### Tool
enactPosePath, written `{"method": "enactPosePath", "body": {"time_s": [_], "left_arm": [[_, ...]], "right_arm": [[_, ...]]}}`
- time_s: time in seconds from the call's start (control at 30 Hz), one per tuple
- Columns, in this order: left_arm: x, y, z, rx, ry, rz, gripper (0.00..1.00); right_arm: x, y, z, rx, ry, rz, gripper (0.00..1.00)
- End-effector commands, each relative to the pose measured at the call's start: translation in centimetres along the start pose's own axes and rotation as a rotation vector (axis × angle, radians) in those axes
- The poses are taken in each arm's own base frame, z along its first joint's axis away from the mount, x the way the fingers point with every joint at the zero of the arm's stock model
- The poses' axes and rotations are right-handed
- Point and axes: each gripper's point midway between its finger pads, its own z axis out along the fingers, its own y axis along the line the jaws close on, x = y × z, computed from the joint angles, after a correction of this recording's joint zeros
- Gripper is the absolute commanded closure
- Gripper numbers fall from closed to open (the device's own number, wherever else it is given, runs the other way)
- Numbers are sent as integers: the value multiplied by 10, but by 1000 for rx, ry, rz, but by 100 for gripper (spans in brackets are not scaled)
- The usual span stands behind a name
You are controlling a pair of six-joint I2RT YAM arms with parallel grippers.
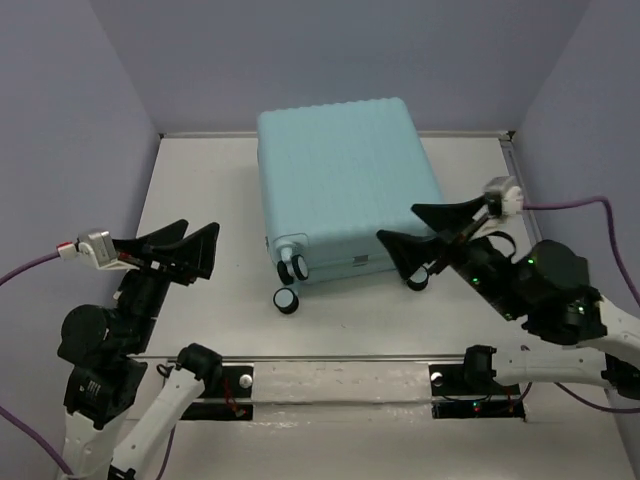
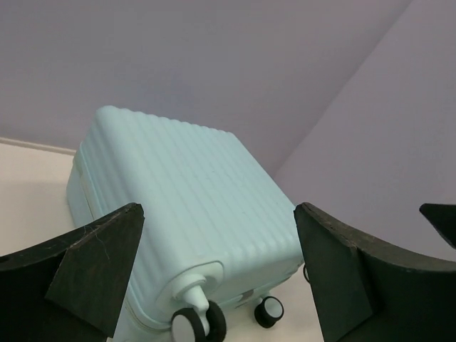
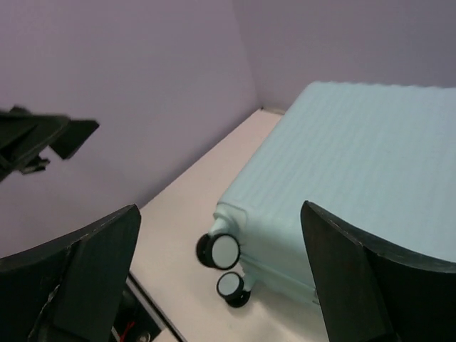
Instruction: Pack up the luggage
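Your luggage [image 1: 345, 190] lies shut and flat on its broad side, ribbed shell up, on the far half of the table [image 1: 195, 185] at about 12 o'clock, its far end close to the back wall [image 1: 330, 50]. Its wheels [image 1: 287, 299] point toward you at 6 o'clock, one pair at the 7 o'clock corner and another wheel at the 5 o'clock corner. Your right gripper [image 1: 398, 222] sits at the case's 4 o'clock corner, overlapping its edge in the overhead view; you cannot tell from there whether it touches. Its fingers are spread wide with nothing between them, and its wrist camera looks across the shell toward the wheels. Your left gripper [image 1: 198, 235] hangs at about 8 o'clock from the case, well apart from it over bare table, fingers also spread wide and holding nothing. Its wrist camera shows the case between the two fingers, with the wheeled end nearest.
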Motion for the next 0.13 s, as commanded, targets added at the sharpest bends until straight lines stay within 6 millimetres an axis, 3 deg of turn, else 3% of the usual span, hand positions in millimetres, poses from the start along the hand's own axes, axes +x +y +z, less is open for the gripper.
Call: {"method": "enactPosePath", "body": {"time_s": [0.0, 0.03, 0.1], "left_arm": [[-14, -19, -7, 111, -57, 51, 1], [-16, -18, -8, 107, -71, 52, 1], [-11, -12, -4, 80, -61, 52, 1]], "right_arm": [[0, -53, -18, 220, -68, -32, 0], [-5, -55, -20, 229, -98, -15, 0], [5, -60, -16, 261, -96, -27, 0]]}}
